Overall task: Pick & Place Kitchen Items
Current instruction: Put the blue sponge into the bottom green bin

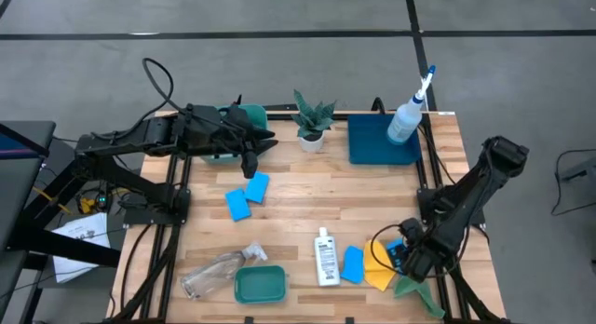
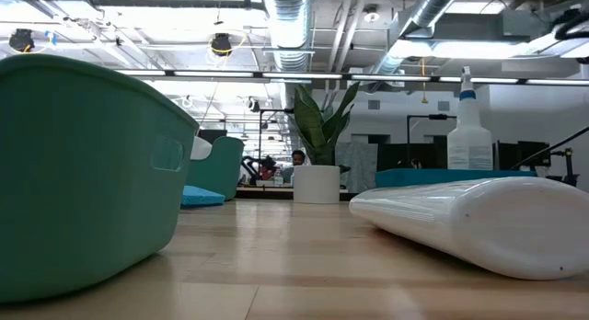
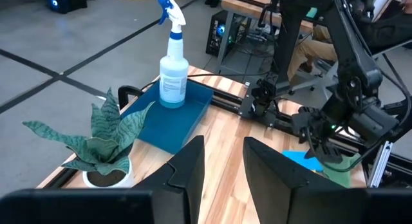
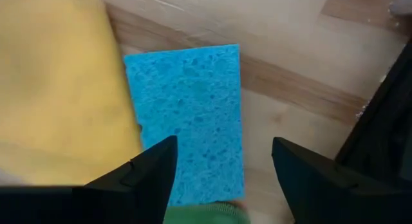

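Observation:
My right gripper (image 1: 406, 261) points down, open, at the table's near right. Below it lies a blue sponge (image 4: 187, 121), flat on the wood, next to a yellow cloth (image 4: 58, 102), with a green cloth (image 4: 206, 214) at its near end. The sponge's near end lies partly between the fingers, and I see no touch. A small white bottle (image 1: 325, 257) and another blue sponge (image 1: 352, 264) lie to its left. My left gripper (image 3: 222, 166) hangs high over the far left, open by a narrow gap, with nothing in it. The white spray bottle (image 1: 407, 114) stands upright in the dark blue tray (image 1: 368, 147).
Two blue sponges (image 1: 248, 195) lie left of centre. A clear spray bottle (image 1: 219, 273) lies beside a green tub (image 1: 259, 285) at the near edge. Another green tub (image 1: 223, 147) sits under my left arm. A potted plant (image 1: 312, 127) stands at the far middle.

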`<state>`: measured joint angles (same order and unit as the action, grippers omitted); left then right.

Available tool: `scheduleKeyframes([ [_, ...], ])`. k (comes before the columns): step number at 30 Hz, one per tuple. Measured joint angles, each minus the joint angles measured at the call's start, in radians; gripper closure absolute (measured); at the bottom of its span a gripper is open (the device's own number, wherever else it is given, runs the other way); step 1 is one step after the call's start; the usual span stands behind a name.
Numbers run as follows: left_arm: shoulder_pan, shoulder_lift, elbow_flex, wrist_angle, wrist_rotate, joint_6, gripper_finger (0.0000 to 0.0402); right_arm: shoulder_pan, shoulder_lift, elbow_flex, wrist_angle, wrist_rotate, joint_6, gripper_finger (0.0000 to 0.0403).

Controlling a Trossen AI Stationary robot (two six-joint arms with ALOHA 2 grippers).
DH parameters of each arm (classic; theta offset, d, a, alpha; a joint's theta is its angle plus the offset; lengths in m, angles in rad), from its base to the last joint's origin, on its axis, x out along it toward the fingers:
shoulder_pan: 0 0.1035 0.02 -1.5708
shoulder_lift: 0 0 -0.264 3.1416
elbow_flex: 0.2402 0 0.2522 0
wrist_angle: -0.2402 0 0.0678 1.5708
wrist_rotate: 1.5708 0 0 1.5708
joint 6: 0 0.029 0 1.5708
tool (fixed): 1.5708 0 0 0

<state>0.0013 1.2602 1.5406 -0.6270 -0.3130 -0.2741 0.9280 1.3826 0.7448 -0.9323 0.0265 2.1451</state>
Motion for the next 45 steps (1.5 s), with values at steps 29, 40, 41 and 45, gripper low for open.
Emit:
scheduleKeyframes([
  [29, 0.0, 0.029, 0.0, 0.007, 0.001, 0.005, 0.0298, -0.007, 0.019, -0.114, 0.259, 0.042, 0.002, 0.0392],
  [40, 0.0, 0.029, 0.0, 0.007, 0.0, 0.005, 0.0298, -0.051, -0.18, -0.095, 0.129, 0.22, -0.005, 0.0402],
  [41, 0.0, 0.029, 0.0, 0.007, 0.0, 0.005, 0.0298, -0.061, -0.202, -0.086, 0.105, 0.238, -0.006, 0.0403],
  [45, 0.0, 0.028, -0.016, 0.024, 0.0, -0.036, 0.0298, -0.102, -0.285, -0.062, 0.019, 0.307, -0.009, 0.0403],
])
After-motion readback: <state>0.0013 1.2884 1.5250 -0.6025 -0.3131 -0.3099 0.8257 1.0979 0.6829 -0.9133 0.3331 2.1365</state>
